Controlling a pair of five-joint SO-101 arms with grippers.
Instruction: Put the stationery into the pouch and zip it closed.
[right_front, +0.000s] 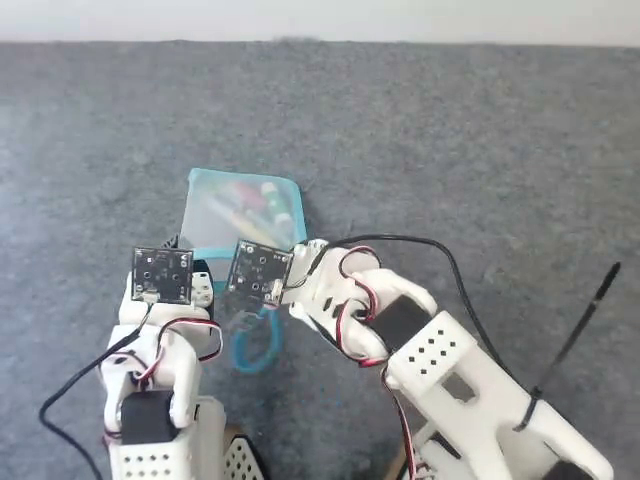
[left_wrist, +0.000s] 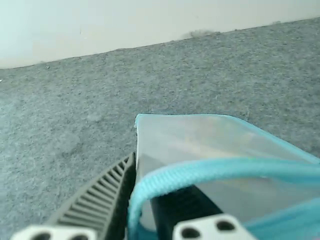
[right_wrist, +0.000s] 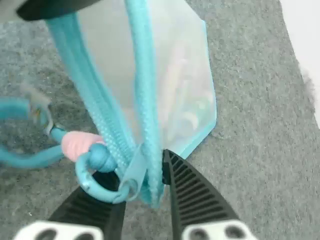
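High view, pouch: the pouch (right_front: 243, 215) is held up off the grey mat (right_front: 450, 150), just ahead of both wrists. The stationery (right_front: 250, 200) is seen inside it through the clear wall.
High view, cord: a teal loop cord (right_front: 255, 350) hangs from the pouch between the two arms.
High view, step judged: loading looks done, so zipping is taken to be the step in hand.
Left wrist view, left gripper (left_wrist: 142, 185): it is clamped on the pouch's near corner, with the teal zip edge pinched between the jaws.
Left wrist view, duty: this corner should now be let go, while the right gripper holds the pouch.
Right wrist view, right gripper (right_wrist: 145, 180): it is closed on the pouch's corner (right_wrist: 131, 172) at the end of the zip edge. A pink bead (right_wrist: 77, 143) hangs just beside it.
Right wrist view, zip state: how far the teeth are joined cannot be told.
Right wrist view, method: the pull should be drawn straight along the teeth, with the tape taut. The cord and bead should be held clear of the teeth.
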